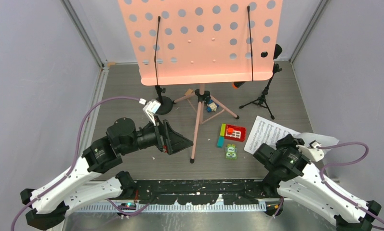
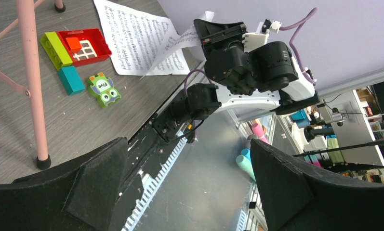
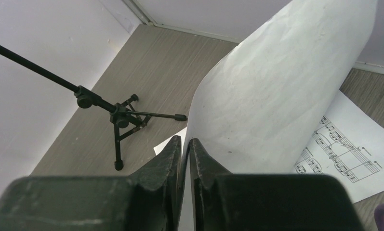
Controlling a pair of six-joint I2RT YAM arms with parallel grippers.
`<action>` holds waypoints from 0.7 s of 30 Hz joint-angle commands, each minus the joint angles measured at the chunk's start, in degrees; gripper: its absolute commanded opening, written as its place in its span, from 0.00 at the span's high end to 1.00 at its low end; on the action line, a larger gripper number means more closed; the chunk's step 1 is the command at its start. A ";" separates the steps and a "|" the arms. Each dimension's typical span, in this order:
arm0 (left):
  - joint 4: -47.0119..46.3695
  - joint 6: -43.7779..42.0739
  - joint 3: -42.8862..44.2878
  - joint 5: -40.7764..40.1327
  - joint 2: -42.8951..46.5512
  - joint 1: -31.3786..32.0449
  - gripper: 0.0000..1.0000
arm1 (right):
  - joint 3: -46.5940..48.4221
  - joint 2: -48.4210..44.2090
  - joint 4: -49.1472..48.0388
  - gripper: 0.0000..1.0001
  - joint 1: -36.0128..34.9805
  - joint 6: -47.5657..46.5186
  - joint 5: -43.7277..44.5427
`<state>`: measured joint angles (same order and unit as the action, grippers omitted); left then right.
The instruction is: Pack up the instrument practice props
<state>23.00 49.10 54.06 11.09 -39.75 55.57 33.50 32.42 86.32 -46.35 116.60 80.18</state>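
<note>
The right gripper (image 3: 182,149) is around the edge of a sheet (image 3: 276,86), jaws slightly apart with only the paper between them. That sheet is curling up out of the fingers and filling the upper right of the right wrist view. A second sheet (image 3: 353,154) is lying flat on the table (image 3: 180,57) beneath it at the lower right, its printed staves facing up. At the left of that view a tripod stand (image 3: 118,118) is standing on the table, its boom running off to the upper left.

The left gripper (image 2: 186,144) is released, jaws spread wide with nothing between them. It is hovering over the table near the holder's legs.

In the top view the holder (image 1: 199,38) is standing upright at the top centre, its pink legs spreading down to the middle of the frame. A round-based stand (image 1: 163,103) is standing just left of those legs, its thin rod rising behind the pink plate. The tripod stand is standing to their right. A mic (image 1: 238,84) with an orange tip is showing just under the plate's lower right edge. Bricks (image 1: 232,133) are lying right of centre, between the legs and the sheets. A small blue toy (image 1: 210,107) is sitting between the legs.
</note>
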 commanded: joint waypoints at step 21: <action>-3.87 0.73 -1.19 1.02 -1.12 0.33 0.00 | 9.98 -15.03 -10.86 0.99 -0.11 4.27 15.48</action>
<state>22.52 49.36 52.14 11.16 -40.91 55.57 37.91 15.40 82.70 -46.35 117.43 80.84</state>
